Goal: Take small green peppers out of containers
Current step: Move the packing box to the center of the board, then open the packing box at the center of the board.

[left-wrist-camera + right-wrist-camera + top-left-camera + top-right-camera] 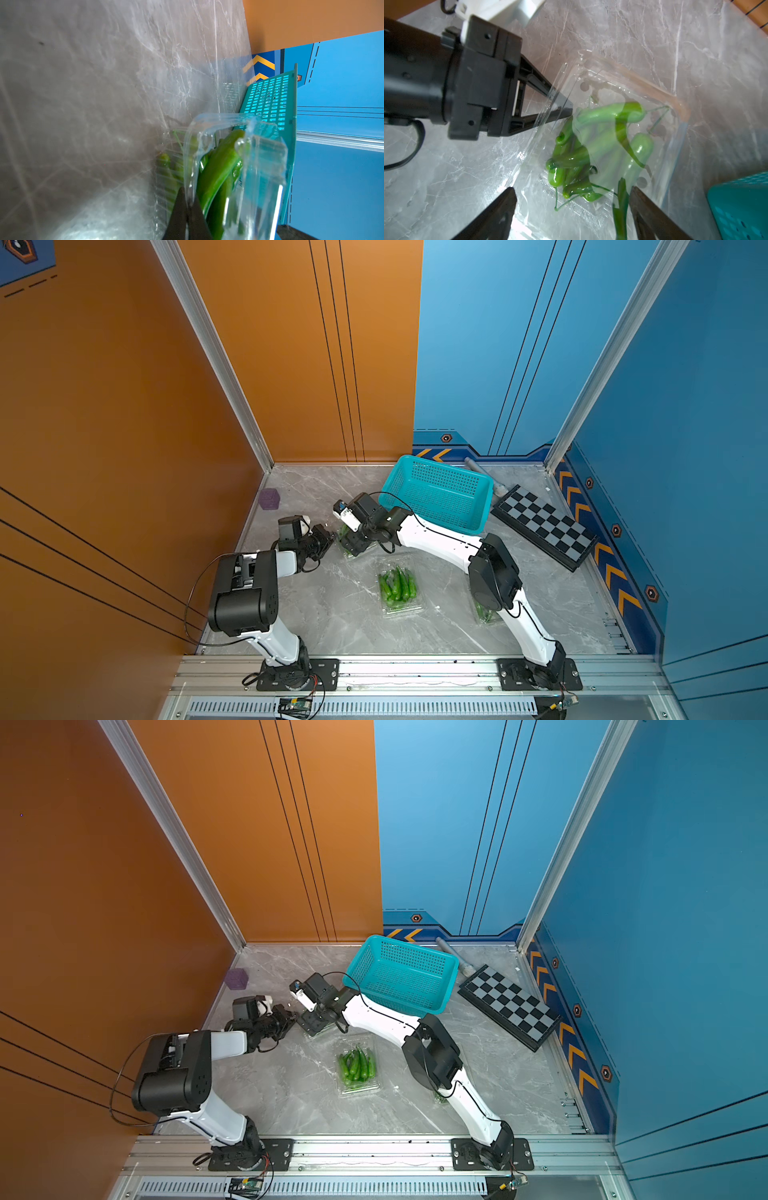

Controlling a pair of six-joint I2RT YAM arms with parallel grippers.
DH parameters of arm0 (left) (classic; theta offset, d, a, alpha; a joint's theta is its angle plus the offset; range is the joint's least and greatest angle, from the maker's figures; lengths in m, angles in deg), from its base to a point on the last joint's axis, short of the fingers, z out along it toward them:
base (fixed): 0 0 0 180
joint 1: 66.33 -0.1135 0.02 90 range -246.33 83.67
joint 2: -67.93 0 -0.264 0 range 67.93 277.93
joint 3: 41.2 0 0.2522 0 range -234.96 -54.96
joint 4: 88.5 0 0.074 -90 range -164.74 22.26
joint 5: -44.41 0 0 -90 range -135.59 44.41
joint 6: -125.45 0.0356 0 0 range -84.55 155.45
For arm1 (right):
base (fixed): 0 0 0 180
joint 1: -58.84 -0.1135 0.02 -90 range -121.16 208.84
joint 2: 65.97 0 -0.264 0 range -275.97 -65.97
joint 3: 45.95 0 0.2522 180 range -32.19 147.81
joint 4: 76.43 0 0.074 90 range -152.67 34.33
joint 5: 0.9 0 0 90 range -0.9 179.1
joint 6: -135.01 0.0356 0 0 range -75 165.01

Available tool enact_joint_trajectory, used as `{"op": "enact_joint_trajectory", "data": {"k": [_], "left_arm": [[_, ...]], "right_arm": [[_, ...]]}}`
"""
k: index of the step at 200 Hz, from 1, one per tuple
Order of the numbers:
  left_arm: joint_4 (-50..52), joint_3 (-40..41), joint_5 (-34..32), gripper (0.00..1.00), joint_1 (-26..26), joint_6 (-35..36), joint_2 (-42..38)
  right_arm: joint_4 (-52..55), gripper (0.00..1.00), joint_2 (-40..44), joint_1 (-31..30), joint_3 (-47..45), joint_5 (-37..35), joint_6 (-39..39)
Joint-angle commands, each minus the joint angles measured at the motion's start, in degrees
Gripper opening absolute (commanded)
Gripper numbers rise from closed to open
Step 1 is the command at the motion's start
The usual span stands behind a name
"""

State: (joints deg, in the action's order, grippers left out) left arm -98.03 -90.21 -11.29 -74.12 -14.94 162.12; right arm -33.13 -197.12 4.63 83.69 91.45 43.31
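Peppers (591,145) in the far clamshell (679,116) lie in a tangled heap, stems every way, all inside the clear tray and partly seen thru a hazy plastic layer. This clamshell sits in the far-left part of the surface (324,614), just beside the near-left corner of the teal basket (436,497).

L gripper (570,108) is clenched on a clear plastic edge of it, tips pinched flat w/ the sheet btwn them. It looks like the lid flap, tho lid vs rim can't be told for sure. Prob. reason: keep the flap back & pin the light tray so it doesn't skate on the marble.

R gripper (571,188) is released, jaws spread wide, one each side of the heap, gripping nothing. One dark pepper lies just beside a finger; contact unclear. The wide spread makes sense because the peppers are slick, curved & overlapped, so a broad bite is needed.

Middle clamshell (399,589) sits at the surface's centre, its peppers lined lengthwise. Third clamshell (484,616) is nearer the near-right corner, mostly hidden under the R arm's elbow. Neither is touched.

No peppers show in the basket. It's the likely drop spot, so working beside it means a short carry. Chessboard (544,526) by the right edge & purple block (269,498) by the left edge are well apart from the work.
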Motion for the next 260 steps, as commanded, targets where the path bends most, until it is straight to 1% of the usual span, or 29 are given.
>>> {"op": "enact_joint_trajectory", "data": {"k": [1, 13, 29, 47, 79, 102, 173, 208, 260], "left_arm": [[1.0, 1.3, -1.0, 0.00, 0.2, 0.6, -2.0], [1.0, 1.5, -1.3, 0.00, 0.3, 0.3, -3.0], [1.1, 1.8, -1.4, 0.00, 0.3, -0.4, -4.0], [1.1, 2.1, -1.7, 0.00, 0.5, -0.8, -4.8], [1.1, 2.6, -2.0, 0.00, 0.8, -0.9, -4.7], [1.1, 3.0, -2.2, 0.00, 0.9, -0.8, -4.4], [1.0, 4.4, -3.0, 0.00, 1.2, -1.1, -4.8], [1.1, 4.7, -3.4, 0.00, 1.2, -1.4, -5.2], [1.1, 5.0, -3.7, 0.00, 1.4, -1.5, -5.4]], "right_arm": [[-3.3, 0.88, 1.5, 1.3, -1.5, -3.9, 0.9], [-4.7, 0.88, 1.9, 2.2, -2.2, -2.0, 1.8], [-5.3, 0.88, 2.6, 1.6, -2.8, -3.2, 1.0], [-5.3, 0.87, 3.5, 0.6, -3.4, -2.4, 0.9], [-5.3, 0.81, 6.0, -2.2, -5.5, -4.5, 0.2], [-5.3, 0.80, 7.3, -3.9, -6.8, -5.5, 0.7], [-5.4, 0.76, 4.2, -5.3, -6.6, -6.8, 1.5], [-5.4, 0.75, 2.6, -5.4, -6.0, -5.7, 1.8], [-4.8, 0.74, 0.8, -5.7, -5.0, -6.1, 1.9]]}}
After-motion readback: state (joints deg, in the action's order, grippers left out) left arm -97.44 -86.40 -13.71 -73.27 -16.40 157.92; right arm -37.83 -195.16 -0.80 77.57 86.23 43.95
